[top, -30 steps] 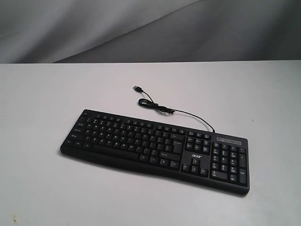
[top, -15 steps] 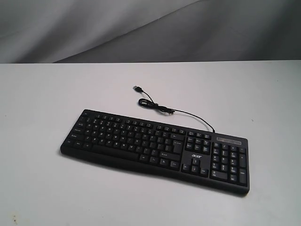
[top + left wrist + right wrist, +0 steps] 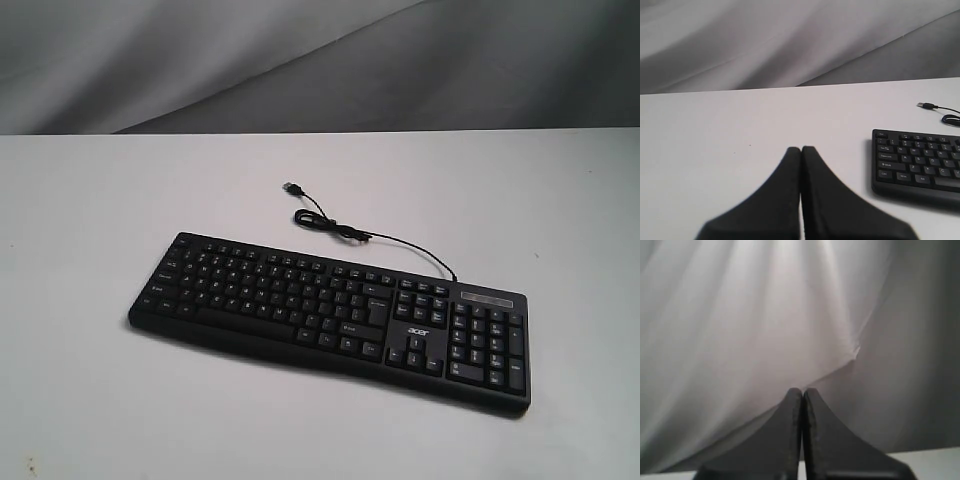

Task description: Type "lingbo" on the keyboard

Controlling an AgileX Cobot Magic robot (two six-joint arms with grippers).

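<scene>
The black keyboard (image 3: 330, 318) lies slantwise on the white table, number pad toward the right, its thin USB cable (image 3: 340, 228) curling behind it. Neither arm shows in the exterior view. In the left wrist view my left gripper (image 3: 801, 148) is shut with nothing in it, above bare table and apart from the keyboard's Ctrl-key end (image 3: 917, 165). In the right wrist view my right gripper (image 3: 802, 389) is shut and empty, facing the grey backdrop; the keyboard does not appear there.
A white table (image 3: 90, 220) carries the keyboard. Behind it hangs a creased grey cloth backdrop (image 3: 300, 60). The cable's USB plug (image 3: 926, 105) lies loose on the table behind the keyboard.
</scene>
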